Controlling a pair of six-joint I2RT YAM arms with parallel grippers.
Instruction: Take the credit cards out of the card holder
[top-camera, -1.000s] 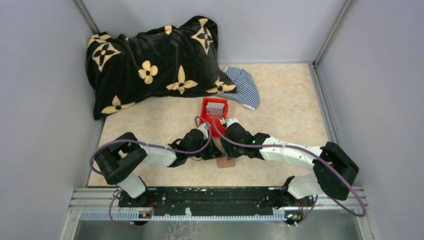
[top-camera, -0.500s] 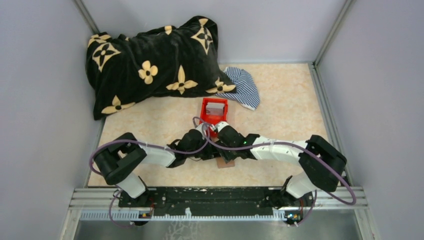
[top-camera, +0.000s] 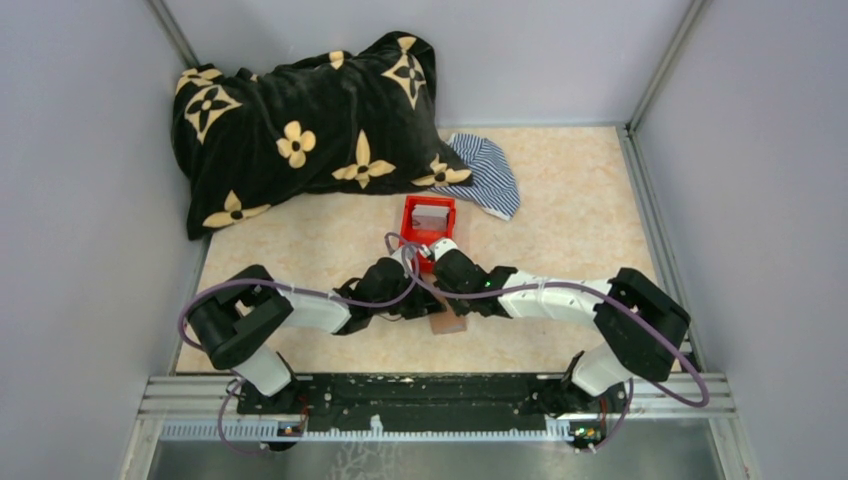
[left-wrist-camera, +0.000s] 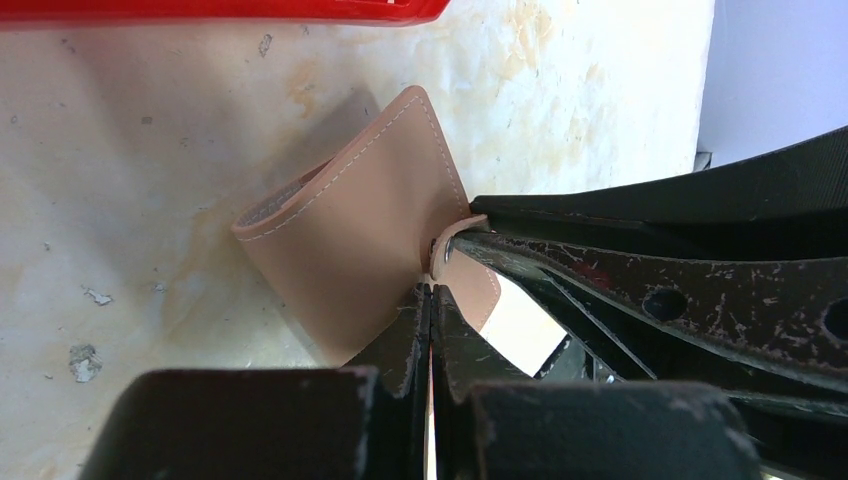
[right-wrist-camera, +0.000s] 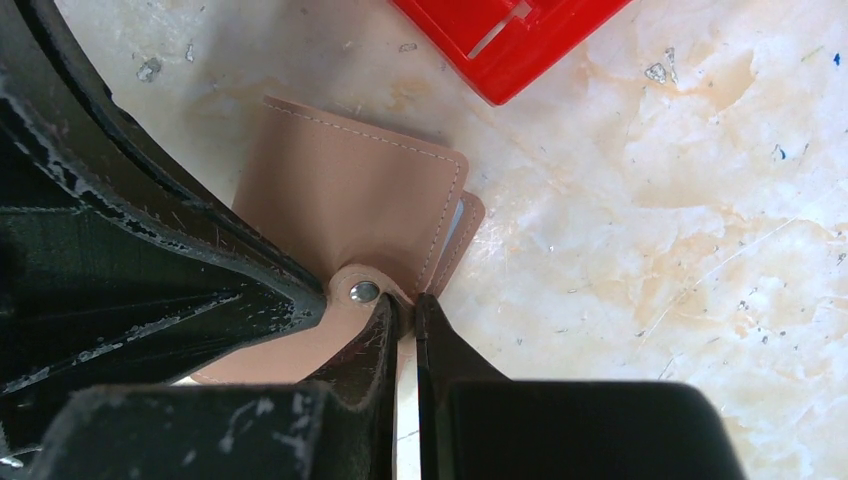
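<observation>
The card holder (left-wrist-camera: 350, 250) (right-wrist-camera: 350, 190) is a tan-brown folded wallet lying on the table just in front of the red bin; only a corner of it (top-camera: 452, 326) shows in the top view. My left gripper (left-wrist-camera: 431, 290) is shut, its tips pressed against the wallet's middle. My right gripper (right-wrist-camera: 405, 300) is shut on the wallet's snap tab, beside the metal stud (right-wrist-camera: 364, 291). A pale sliver (right-wrist-camera: 456, 222) shows between the wallet's layers; I cannot tell whether it is a card. A grey card (top-camera: 432, 217) lies in the bin.
The red bin (top-camera: 408, 215) (right-wrist-camera: 510, 40) stands just beyond the wallet. A black flowered pillow (top-camera: 300, 130) and a striped cloth (top-camera: 490, 170) lie at the back. Grey walls close in both sides.
My right arm has swung left and in to the wallet, and its jaws have gone from half open to shut on the tab. The left arm has not moved.
</observation>
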